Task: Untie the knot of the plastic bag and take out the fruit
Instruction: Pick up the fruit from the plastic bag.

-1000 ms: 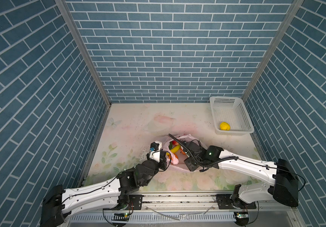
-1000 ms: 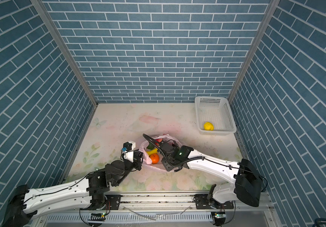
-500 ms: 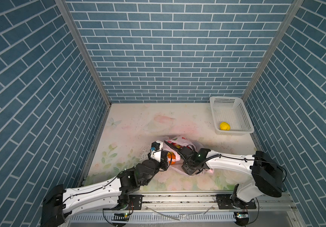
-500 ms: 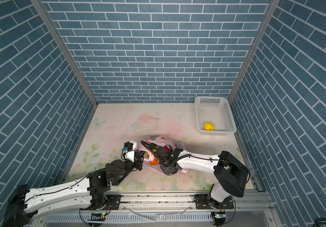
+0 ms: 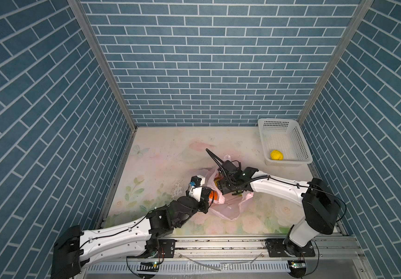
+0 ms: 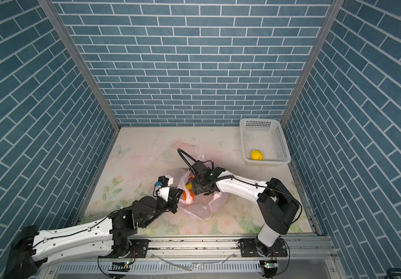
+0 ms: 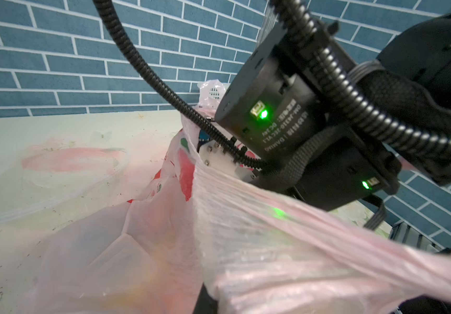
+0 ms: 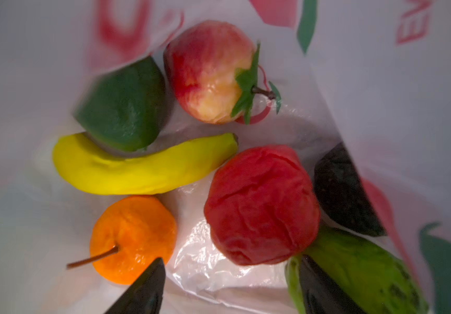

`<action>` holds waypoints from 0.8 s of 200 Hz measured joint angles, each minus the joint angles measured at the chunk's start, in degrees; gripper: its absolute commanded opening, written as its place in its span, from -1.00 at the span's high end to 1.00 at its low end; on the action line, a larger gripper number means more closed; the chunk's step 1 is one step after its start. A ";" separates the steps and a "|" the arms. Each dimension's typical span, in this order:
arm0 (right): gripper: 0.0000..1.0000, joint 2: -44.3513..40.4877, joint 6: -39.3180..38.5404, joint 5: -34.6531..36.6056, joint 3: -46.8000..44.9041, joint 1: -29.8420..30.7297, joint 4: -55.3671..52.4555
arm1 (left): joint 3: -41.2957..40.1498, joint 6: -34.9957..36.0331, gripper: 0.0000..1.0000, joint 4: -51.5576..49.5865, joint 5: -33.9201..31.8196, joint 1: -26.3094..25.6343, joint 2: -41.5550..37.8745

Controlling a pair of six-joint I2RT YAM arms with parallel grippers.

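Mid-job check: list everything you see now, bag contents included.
plastic bag: one, pale pink, mid-table, mouth open
lime: one, dark green, in bag
apple: one, red-yellow, in bag
banana: one, yellow, in bag
orange fruit: one, orange, in bag
red fruit: one, red, in bag
dark fruit: one, near-black, in bag
light green fruit: one, green, in bag
basket: one, white, far right corner
yellow fruit: one, yellow, in basket
table: one, floral pastel, underneath
walls: three, blue brick, around table
left gripper: one, black, shut on plastic bag
right gripper: one, black, open inside bag
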 measured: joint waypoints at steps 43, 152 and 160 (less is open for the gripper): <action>-0.55 3.19 5.03 1.88 0.68 -1.25 0.46 | -0.42 -0.50 0.82 0.31 0.55 0.02 0.48; -0.05 8.76 8.33 3.85 3.37 -2.29 3.04 | -0.42 -0.72 0.82 2.73 1.11 0.02 2.86; 0.04 8.76 8.33 3.82 3.37 -2.29 3.06 | -0.42 -0.72 0.82 2.73 1.09 0.02 2.86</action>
